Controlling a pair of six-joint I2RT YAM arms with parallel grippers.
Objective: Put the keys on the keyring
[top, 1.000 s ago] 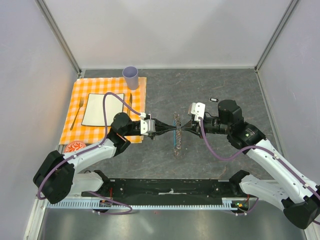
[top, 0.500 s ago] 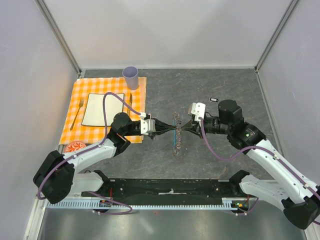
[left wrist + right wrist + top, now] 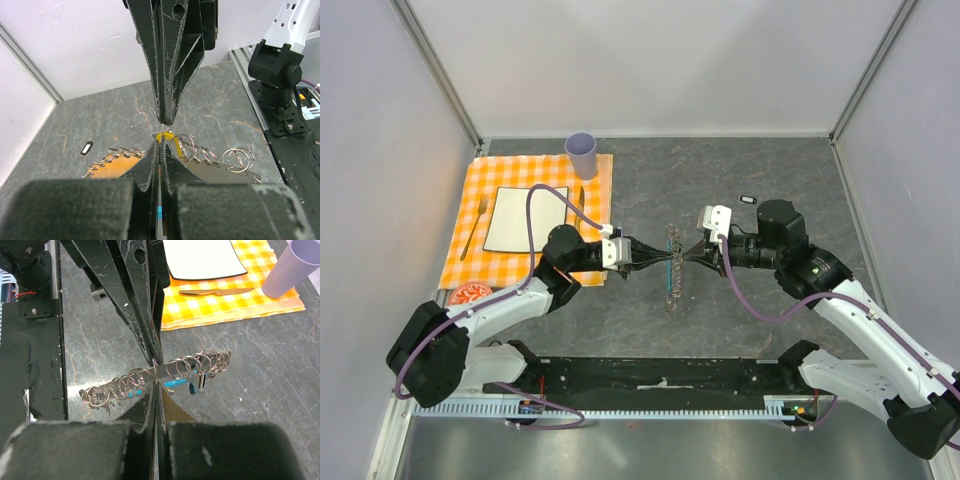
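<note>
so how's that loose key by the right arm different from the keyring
The loose key is tiny; the keyring is a long run of rings. The key is black with a white centre; the keyring is grey metal with blue bits. The key lies untouched on the table; the keyring is pinched where the left tool and right tool meet. In the top view, both are right of the checked mat.

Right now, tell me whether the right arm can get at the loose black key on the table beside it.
Probably not at once: the right gripper is shut on the keyring, opposite the left gripper, and must let go first. The black key lies alone on the table, nothing over it.
</note>
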